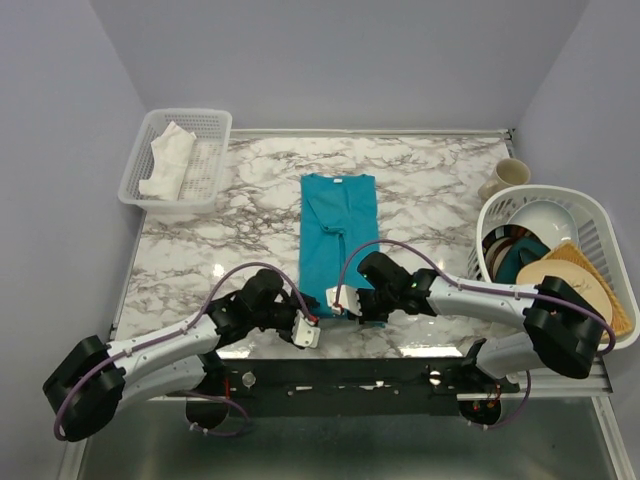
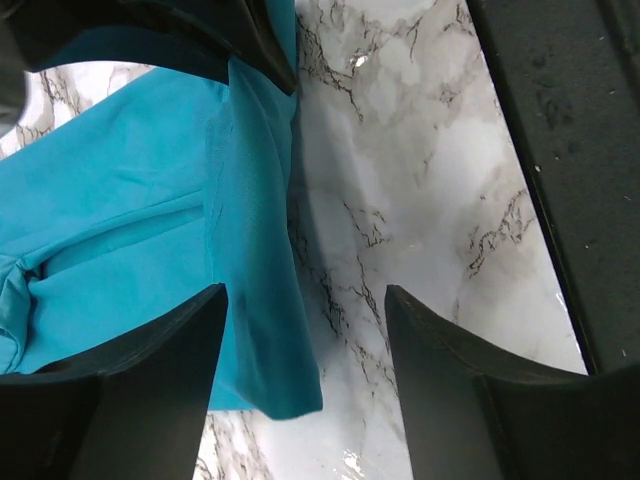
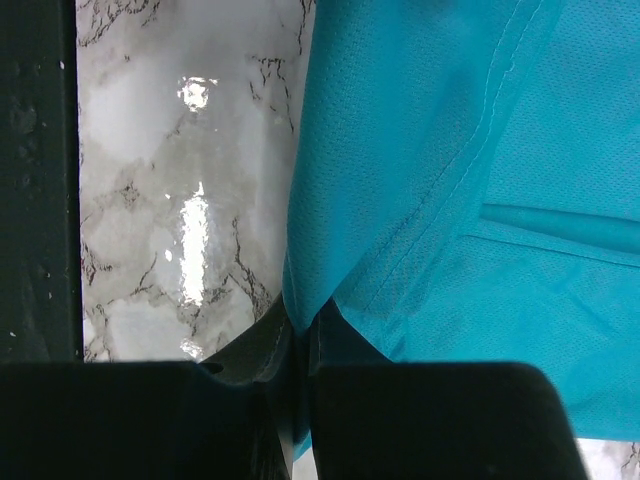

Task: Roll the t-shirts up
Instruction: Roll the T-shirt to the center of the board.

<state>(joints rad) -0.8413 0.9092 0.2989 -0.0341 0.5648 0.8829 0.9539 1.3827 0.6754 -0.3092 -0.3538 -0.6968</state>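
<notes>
Teal t-shirt [image 1: 338, 225] folded into a long strip on the marble tabletop [image 1: 440, 190], stretching away from both pincers, near hem pinched in the closed right pincer [image 3: 300, 335], left pincer [image 2: 305, 300] wide, a hem corner loose between its fingers

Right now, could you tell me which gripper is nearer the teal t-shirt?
Right: the right gripper is shut on the near hem of the t-shirt; the left gripper is open at its near-left corner.

Teal t-shirt [image 1: 338, 232] on table [image 1: 430, 180], left tool [image 1: 306, 332], right tool [image 1: 339, 301] near hem
</notes>
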